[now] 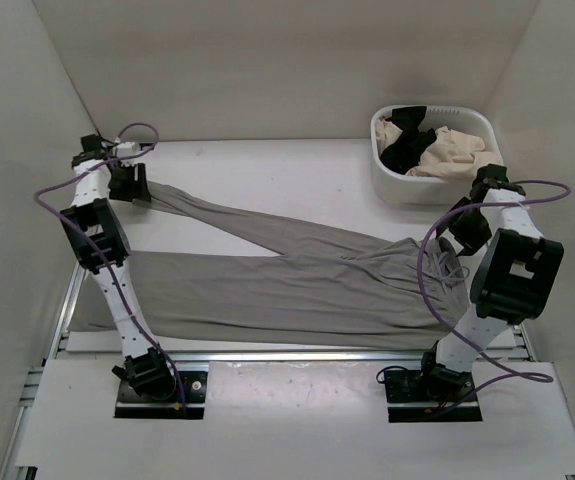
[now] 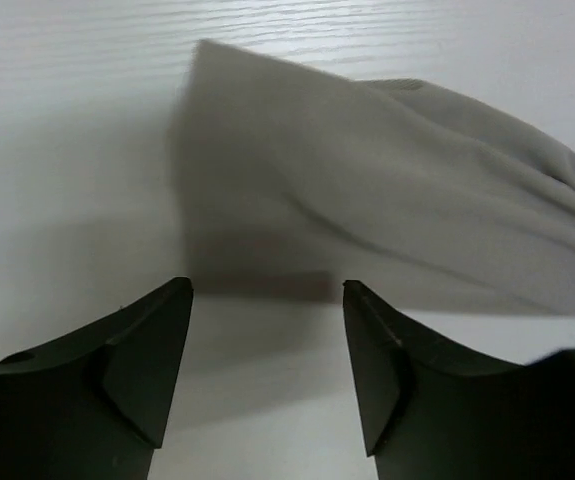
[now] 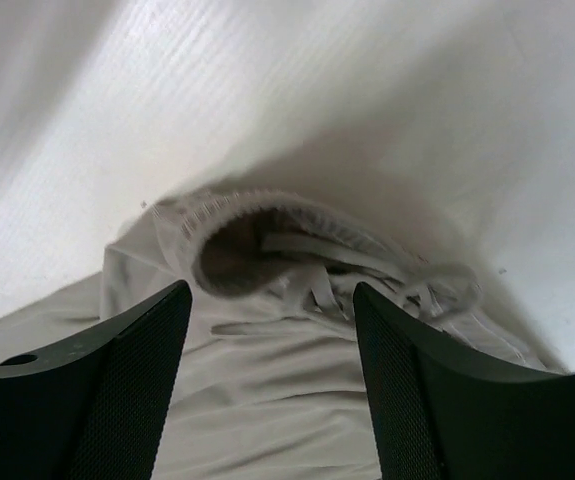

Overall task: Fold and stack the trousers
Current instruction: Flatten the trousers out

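Trousers [image 1: 297,285]: one pair, mid-grey soft fabric, long-legged.

Location: spread flat on the white surface [image 1: 267,170] between the two arms, waist to the right, legs running left.

Condition:
- The near leg lies straight along the near edge. The far leg angles away toward the far-left corner, so the legs splay in a narrow V and neither lies on the other.
- Waistband [image 3: 237,215] is elasticated and gapes open, with a pale drawstring [image 3: 367,275] loose across it. There are light creases near the waist.
- Cuff [image 2: 267,140] of the far leg lies flat with a squared edge.

Progress: laid out only. No fold is made and no stack begun. Judged early, with the leg-on-leg fold, the further folds and the placing left to do.

Left hand [image 2: 267,290]: fingers apart, nothing between them, low over bare surface just short of the far-leg cuff.

Right hand [image 3: 272,290]: fingers apart, empty, hovering over the waistband.

Far right: white basket [image 1: 407,185] holding a black garment [image 1: 407,150] and a cream garment [image 1: 457,152], apart from the trousers.
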Robot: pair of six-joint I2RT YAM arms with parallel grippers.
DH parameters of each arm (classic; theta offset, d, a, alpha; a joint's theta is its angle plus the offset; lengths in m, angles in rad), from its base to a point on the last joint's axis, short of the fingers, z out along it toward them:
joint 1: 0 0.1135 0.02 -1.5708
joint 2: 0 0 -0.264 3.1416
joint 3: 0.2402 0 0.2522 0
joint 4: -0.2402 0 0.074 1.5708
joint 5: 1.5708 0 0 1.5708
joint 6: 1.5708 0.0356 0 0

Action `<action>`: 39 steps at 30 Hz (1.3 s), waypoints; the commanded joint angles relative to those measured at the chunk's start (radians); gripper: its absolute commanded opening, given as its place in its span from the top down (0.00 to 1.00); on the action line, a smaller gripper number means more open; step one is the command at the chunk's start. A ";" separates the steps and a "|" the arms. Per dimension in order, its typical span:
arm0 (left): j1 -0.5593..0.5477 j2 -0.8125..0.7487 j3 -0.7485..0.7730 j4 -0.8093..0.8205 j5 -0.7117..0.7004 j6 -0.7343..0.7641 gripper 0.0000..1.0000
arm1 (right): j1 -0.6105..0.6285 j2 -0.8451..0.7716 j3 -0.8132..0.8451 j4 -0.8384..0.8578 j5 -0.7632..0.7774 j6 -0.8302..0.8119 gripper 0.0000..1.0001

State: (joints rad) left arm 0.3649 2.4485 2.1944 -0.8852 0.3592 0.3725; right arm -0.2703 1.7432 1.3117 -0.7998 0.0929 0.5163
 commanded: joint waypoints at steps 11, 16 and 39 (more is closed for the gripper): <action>-0.158 0.035 -0.046 0.123 -0.344 0.037 0.44 | -0.015 0.140 0.061 0.057 -0.067 0.033 0.29; -0.158 -0.008 -0.163 0.123 -0.431 0.059 0.86 | -0.024 0.168 0.075 0.088 -0.071 0.063 0.29; 0.006 -0.454 -0.792 0.045 -0.411 0.120 0.86 | -0.014 0.078 0.057 0.016 -0.139 -0.055 1.00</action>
State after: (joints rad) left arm 0.3172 2.0235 1.4429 -0.7631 -0.0559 0.4854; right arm -0.2756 1.9072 1.4048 -0.7429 -0.0292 0.5110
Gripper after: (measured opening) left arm 0.165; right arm 0.010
